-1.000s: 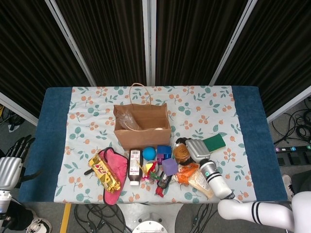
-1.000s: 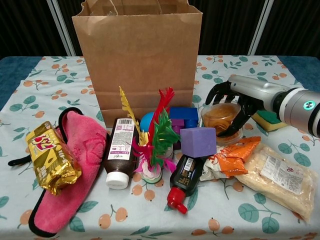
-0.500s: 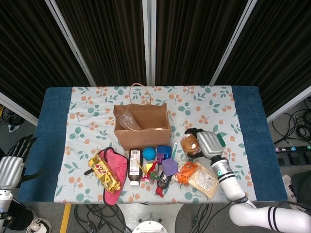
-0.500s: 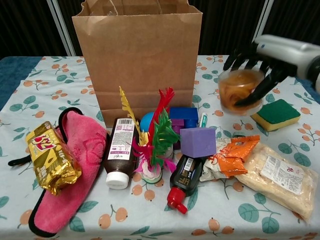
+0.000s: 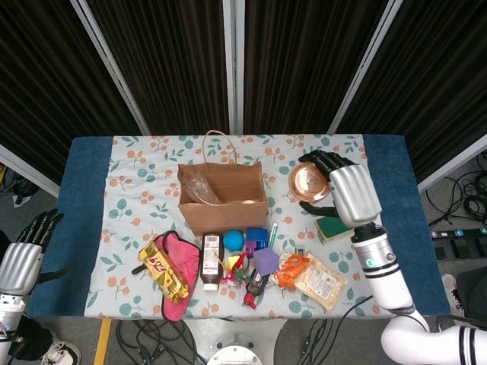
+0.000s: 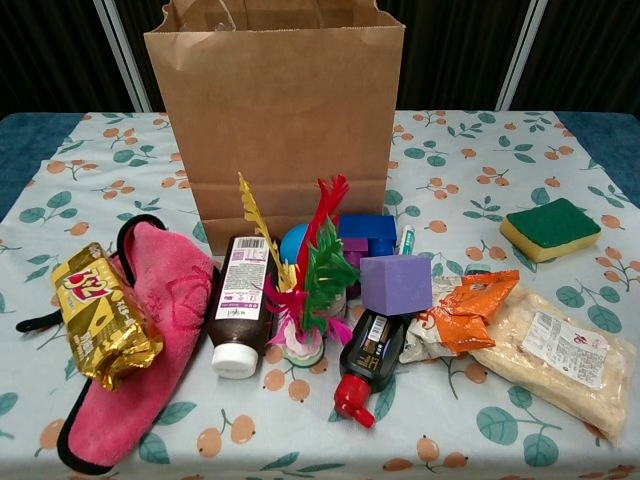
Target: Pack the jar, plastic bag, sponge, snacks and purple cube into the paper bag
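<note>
Worktop point(image 5: 388, 198) w/ floral cloth carrying everything. Brown paper bag point(image 6: 275, 110) upright at centre back, open-topped; clear crinkled plastic bag point(image 5: 199, 188) apparently already inside at the left end, so 1 of 5 judged done.

Right hand point(image 5: 342, 186) raised above the worktop, right of the paper bag, fingers wrapped round the clear round jar w/ orange-brown contents point(image 5: 308, 181); jar airborne, not yet over the bag opening. Drop-in left to do.

Left hand point(image 5: 27, 247) off the worktop's left edge, fingers apart, holding nothing.

Left to pack, all on the cloth: pale snack packet w/ white label point(image 6: 560, 360) front right, touching orange snack pouch point(image 6: 470, 308); green-and-yellow sponge point(image 6: 545, 228) right, apart from the rest; purple foam cube point(image 6: 396, 284) in front of the bag, amid clutter.
</note>
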`<move>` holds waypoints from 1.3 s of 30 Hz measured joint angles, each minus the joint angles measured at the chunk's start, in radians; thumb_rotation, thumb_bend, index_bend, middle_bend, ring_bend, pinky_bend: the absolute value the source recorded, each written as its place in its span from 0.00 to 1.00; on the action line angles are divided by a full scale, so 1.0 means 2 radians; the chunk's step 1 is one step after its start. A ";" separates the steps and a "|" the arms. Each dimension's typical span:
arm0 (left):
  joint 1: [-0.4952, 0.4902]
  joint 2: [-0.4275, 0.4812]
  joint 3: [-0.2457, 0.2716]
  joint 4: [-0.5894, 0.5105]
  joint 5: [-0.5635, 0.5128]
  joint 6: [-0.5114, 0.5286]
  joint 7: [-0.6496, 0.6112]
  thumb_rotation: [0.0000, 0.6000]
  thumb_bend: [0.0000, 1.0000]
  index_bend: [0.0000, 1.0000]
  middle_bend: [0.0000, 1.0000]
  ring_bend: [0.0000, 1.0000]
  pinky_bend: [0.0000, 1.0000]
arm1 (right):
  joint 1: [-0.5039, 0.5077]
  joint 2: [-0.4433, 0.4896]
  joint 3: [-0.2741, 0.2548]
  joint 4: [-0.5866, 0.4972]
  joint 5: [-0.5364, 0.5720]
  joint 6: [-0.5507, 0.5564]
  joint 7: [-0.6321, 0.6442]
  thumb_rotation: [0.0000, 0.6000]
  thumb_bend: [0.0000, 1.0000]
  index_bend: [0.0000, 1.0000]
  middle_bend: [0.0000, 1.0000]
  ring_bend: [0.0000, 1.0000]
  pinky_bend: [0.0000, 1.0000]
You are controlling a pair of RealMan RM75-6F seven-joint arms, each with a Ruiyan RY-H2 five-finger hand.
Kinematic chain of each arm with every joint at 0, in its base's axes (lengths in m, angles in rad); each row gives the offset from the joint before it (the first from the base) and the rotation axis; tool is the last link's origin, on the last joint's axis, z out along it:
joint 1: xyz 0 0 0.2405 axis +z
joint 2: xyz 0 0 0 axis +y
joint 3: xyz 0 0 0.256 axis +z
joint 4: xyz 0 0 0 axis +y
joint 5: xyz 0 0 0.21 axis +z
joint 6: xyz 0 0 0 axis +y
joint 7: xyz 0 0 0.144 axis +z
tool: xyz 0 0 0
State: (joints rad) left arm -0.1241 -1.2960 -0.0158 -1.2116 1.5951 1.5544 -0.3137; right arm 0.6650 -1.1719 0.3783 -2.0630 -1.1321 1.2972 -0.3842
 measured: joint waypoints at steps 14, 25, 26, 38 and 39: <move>0.000 0.003 -0.002 0.010 -0.009 -0.006 -0.008 1.00 0.10 0.10 0.16 0.06 0.20 | 0.129 -0.155 0.038 0.099 0.026 -0.032 -0.038 1.00 0.00 0.36 0.45 0.36 0.52; 0.001 0.001 -0.008 0.022 -0.015 -0.003 -0.024 1.00 0.10 0.10 0.16 0.06 0.20 | 0.182 -0.207 0.055 0.187 0.058 -0.049 -0.064 1.00 0.00 0.36 0.44 0.35 0.52; 0.001 0.001 -0.008 0.023 -0.016 -0.003 -0.025 1.00 0.10 0.10 0.16 0.06 0.20 | 0.186 -0.210 0.055 0.194 0.065 -0.055 -0.064 1.00 0.00 0.35 0.43 0.34 0.51; 0.000 -0.001 -0.010 0.029 -0.020 -0.007 -0.030 1.00 0.10 0.10 0.16 0.06 0.20 | 0.200 -0.203 0.048 0.211 0.081 -0.111 -0.022 1.00 0.00 0.04 0.12 0.01 0.14; 0.000 -0.001 -0.010 0.029 -0.020 -0.007 -0.029 1.00 0.10 0.10 0.16 0.06 0.20 | 0.199 -0.201 0.047 0.211 0.079 -0.111 -0.017 1.00 0.00 0.03 0.11 0.00 0.13</move>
State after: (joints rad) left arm -0.1236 -1.2988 -0.0354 -1.1530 1.5559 1.5411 -0.3720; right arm 1.0640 -1.5733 0.4729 -1.6416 -0.9745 1.0748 -0.4176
